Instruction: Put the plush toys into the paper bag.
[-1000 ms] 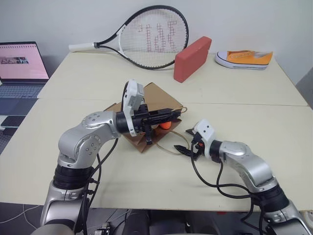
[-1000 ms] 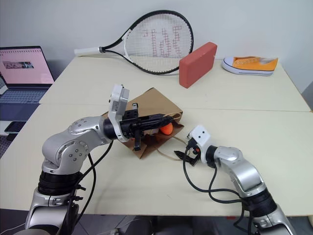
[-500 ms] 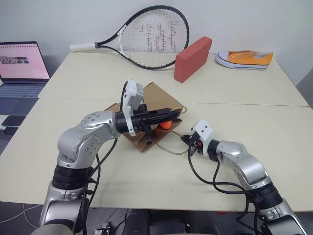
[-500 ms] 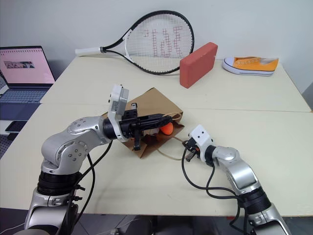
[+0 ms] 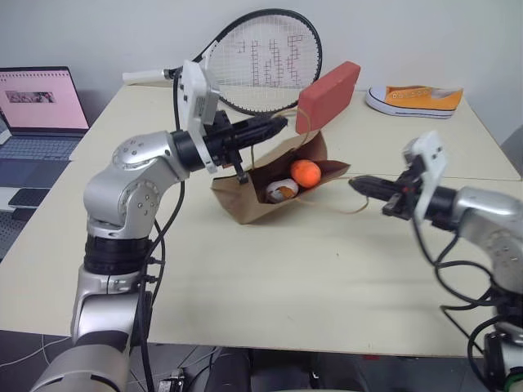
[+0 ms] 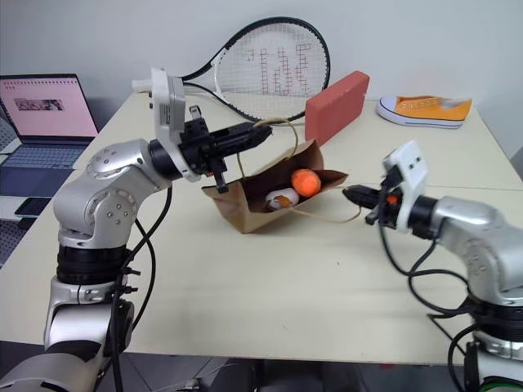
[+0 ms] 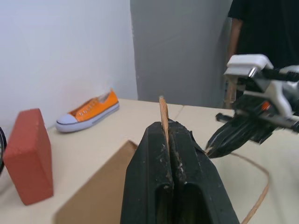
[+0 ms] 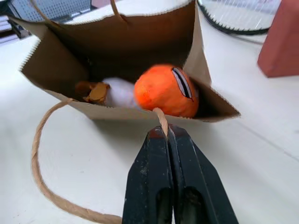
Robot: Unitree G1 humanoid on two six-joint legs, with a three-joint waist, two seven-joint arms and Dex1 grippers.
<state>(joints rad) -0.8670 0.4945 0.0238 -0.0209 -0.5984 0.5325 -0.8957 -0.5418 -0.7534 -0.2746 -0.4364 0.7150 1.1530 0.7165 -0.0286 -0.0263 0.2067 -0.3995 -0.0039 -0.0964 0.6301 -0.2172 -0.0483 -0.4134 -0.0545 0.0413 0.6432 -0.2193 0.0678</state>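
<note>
The brown paper bag [image 5: 242, 204] lies tilted on the table with its mouth pulled open toward my right arm. Inside it sit both plush toys, the orange one [image 5: 306, 172] and the white one [image 5: 280, 191]. My left gripper [image 5: 282, 124] is above the bag's upper edge, shut on the upper loop handle [image 7: 163, 109]. My right gripper [image 5: 355, 184] is out to the right of the mouth, shut on the lower handle [image 8: 39, 154], which hangs slack. The right wrist view looks straight into the bag at the orange [image 8: 163, 91] and the white toy [image 8: 119, 93].
A tennis racket [image 5: 261, 61], a red block [image 5: 327, 96] and an orange-yellow sneaker [image 5: 413, 99] lie at the back of the table. An open laptop [image 5: 41, 102] stands at the far left. A person in black [image 7: 261, 28] stands beyond the table.
My right gripper shut on the lower handle and rose to the right with it. My left gripper lifted the upper handle. The bag's mouth has opened wide, and both toys now show inside.
</note>
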